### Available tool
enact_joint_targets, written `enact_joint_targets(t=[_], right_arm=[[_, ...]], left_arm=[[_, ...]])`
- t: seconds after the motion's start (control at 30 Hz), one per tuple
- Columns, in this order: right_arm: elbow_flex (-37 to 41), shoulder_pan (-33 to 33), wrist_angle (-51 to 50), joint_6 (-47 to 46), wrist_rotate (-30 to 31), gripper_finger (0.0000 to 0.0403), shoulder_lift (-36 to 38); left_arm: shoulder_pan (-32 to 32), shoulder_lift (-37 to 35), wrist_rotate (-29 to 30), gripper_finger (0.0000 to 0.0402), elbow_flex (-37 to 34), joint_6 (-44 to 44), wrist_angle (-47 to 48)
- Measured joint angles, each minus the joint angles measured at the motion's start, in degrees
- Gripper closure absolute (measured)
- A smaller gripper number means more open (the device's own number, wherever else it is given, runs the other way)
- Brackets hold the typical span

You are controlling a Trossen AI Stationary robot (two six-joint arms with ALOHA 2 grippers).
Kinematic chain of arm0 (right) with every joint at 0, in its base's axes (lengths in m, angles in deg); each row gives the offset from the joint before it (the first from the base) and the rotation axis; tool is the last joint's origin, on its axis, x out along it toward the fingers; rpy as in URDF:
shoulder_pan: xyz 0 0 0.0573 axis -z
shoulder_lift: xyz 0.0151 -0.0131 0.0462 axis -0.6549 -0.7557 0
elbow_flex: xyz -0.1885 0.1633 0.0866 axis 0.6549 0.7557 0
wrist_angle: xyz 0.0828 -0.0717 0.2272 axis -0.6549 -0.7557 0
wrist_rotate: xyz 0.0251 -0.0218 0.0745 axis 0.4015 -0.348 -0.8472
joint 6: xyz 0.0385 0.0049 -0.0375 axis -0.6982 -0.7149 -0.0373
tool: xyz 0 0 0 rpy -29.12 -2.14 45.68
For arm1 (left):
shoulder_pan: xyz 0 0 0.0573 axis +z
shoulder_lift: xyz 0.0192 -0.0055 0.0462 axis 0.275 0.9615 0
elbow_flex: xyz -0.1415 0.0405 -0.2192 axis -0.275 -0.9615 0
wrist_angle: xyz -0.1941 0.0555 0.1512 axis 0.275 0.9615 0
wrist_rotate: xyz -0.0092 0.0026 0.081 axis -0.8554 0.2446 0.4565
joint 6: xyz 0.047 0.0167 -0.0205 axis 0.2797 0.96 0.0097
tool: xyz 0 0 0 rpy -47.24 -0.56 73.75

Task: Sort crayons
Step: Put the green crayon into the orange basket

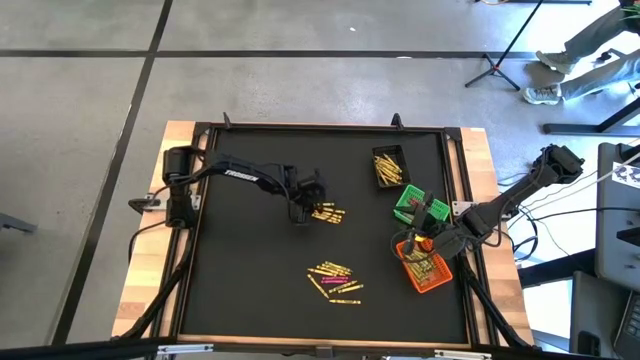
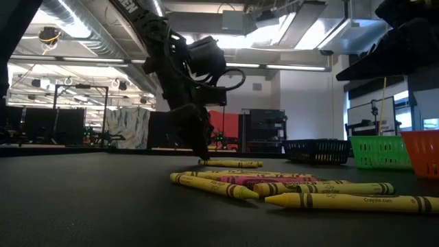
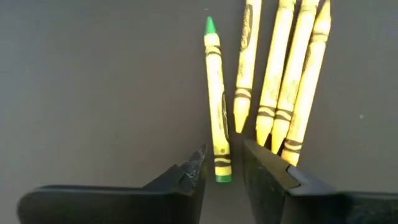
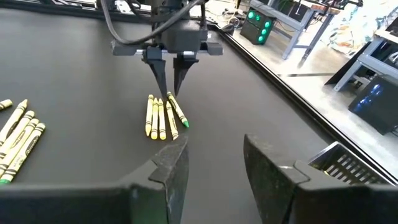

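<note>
thin waxy paper-wrapped crayons (image 3: 217,118), matte black tapered left gripper (image 3: 222,169) straddling one

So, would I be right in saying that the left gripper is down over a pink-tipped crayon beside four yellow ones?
Not quite: the crayon between the left gripper's fingers is green-tipped, not pink. The left wrist view shows its green tip and green end, with the four yellow crayons lying beside it, as you said.

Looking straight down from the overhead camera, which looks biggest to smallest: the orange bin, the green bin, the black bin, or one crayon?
1. Orange bin, partly covered by the right gripper.
2. Green bin and black bin: these two look about alike, so I won't rank them.
3. A single crayon, by far the smallest.
</note>
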Motion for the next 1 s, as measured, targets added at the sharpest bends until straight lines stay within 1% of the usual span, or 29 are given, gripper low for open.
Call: enact_joint_targets(t=[0.33,0.53,0.67,0.8,0.9,1.0], right_arm=[[0.0,0.0,0.0,0.0,0.0,0.0251,0.0],[0.0,0.0,-0.1,0.0,0.0,0.0251,0.0],[0.0,0.0,-0.1,-0.3,0.0,0.0251,-0.3],[0.0,0.0,-0.1,-0.7,0.0,0.0250,-1.4],[0.0,0.1,0.0,-1.4,0.1,0.0235,-2.4],[0.0,0.9,0.3,-1.5,0.4,0.0208,-3.3]], left_arm=[[0.4,2.0,-0.6,0.0352,0.1,1.0,-0.4],[0.5,1.9,0.0,0.0395,0.1,1.0,-0.4],[0.3,1.5,2.9,0.0393,0.1,0.6,-0.1],[0.0,-0.7,6.8,0.0396,-0.1,0.5,1.3],[-0.9,-3.6,11.3,0.0399,-0.2,0.5,1.5],[-2.5,-5.6,12.3,0.0399,-0.1,0.5,-0.1]])
